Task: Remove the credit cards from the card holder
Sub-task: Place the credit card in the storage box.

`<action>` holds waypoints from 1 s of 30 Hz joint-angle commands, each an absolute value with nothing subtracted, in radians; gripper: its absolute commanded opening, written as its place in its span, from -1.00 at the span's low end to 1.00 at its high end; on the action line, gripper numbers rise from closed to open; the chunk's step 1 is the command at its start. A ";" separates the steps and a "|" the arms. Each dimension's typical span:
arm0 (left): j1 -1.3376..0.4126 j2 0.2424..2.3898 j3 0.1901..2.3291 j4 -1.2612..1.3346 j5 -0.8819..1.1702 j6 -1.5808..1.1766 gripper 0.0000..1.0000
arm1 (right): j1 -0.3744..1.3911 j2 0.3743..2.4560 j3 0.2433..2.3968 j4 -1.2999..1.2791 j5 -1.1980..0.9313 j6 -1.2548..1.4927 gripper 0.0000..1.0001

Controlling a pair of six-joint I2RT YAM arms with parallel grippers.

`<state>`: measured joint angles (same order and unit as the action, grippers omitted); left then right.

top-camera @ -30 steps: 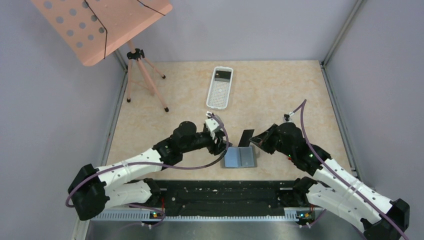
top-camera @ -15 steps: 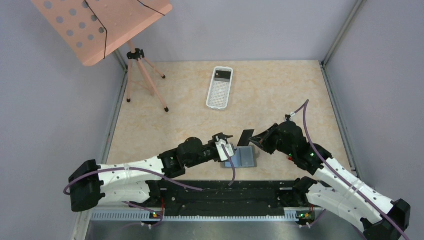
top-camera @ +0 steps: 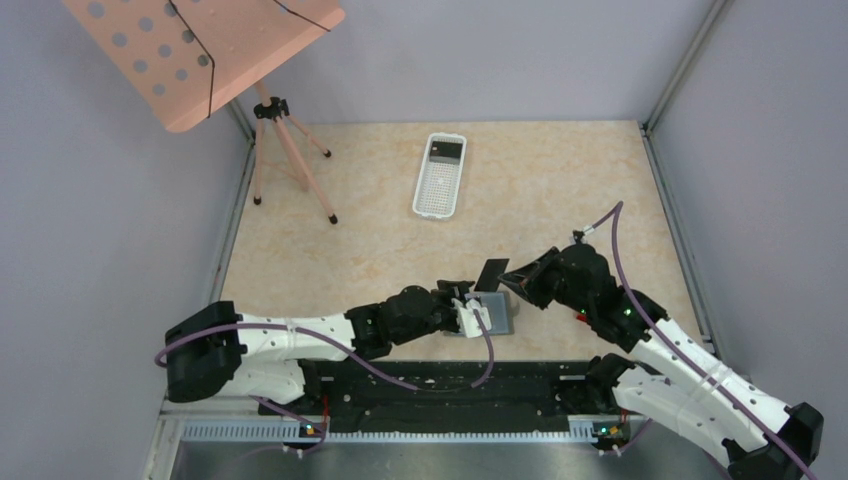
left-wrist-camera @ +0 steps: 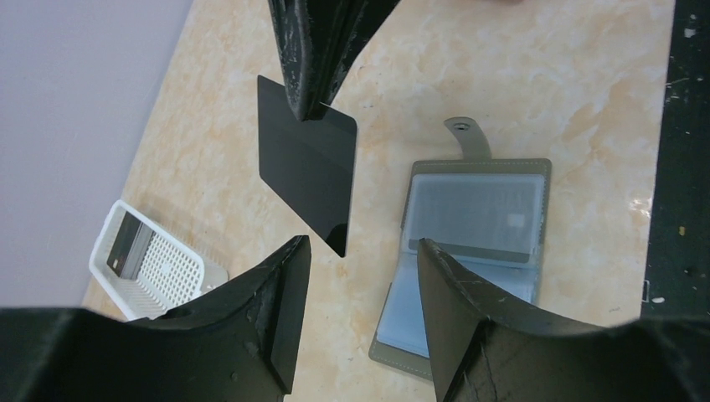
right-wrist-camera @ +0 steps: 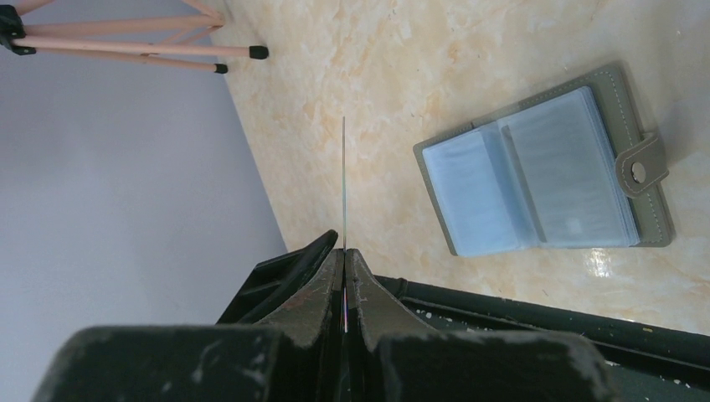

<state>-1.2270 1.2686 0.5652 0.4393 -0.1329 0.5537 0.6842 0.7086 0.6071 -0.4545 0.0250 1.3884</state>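
Trouble comes if the black card point(left-wrist-camera: 306, 172) slips — the right claw point(right-wrist-camera: 344, 251) pinches just its edge. Left claw point(left-wrist-camera: 362, 249) hangs open above the card holder point(left-wrist-camera: 477, 209), which lies open on the table point(left-wrist-camera: 544, 75), and could bump it away.

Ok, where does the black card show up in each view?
Top external: black card near the centre, just beyond the card holder.
Left wrist: black card upper middle, left of the card holder.
Right wrist: black card edge-on, a thin vertical line left of the card holder.
Shared landmark: the open card holder.
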 commanded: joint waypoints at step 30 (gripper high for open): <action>-1.230 1.211 0.550 0.624 -0.428 0.139 -1.00 | 0.675 0.648 0.552 -0.331 0.061 1.305 -0.21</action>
<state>-1.2438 1.2713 0.5327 0.5983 -0.3435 0.3302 0.6796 0.7250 0.5625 -0.3313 0.0128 1.3830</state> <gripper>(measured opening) 0.012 0.298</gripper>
